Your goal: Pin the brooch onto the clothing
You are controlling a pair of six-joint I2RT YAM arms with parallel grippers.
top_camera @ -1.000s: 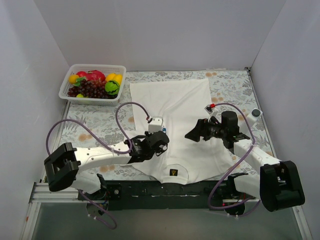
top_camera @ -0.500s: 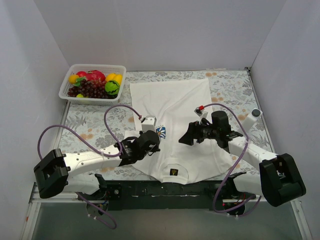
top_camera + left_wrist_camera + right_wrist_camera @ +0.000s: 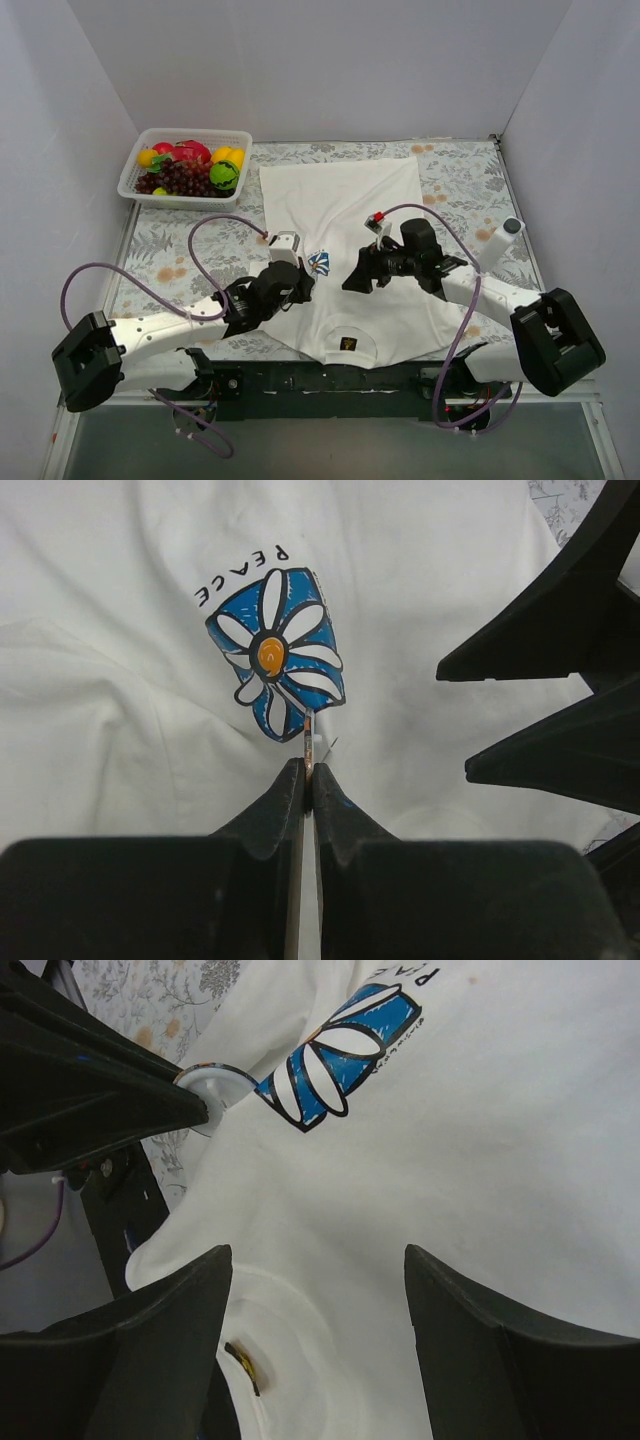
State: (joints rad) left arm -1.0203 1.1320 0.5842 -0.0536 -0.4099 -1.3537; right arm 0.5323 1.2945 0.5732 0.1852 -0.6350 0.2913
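The white T-shirt lies flat on the table with its collar toward the arms. Its blue-and-white flower emblem also shows in the left wrist view and the right wrist view. The black neck label sits inside the collar. My left gripper is shut on the brooch, a small round disc seen edge-on in the left wrist view, just below the emblem. My right gripper is open and empty, hovering over the chest right of the emblem.
A white basket of fruit stands at the back left. A small white cylinder sits on the floral tablecloth at the right edge. White walls enclose the table on three sides.
My left gripper has moved slightly to the left, uncovering more of the flower emblem. My right gripper has moved left toward the emblem, staying open.
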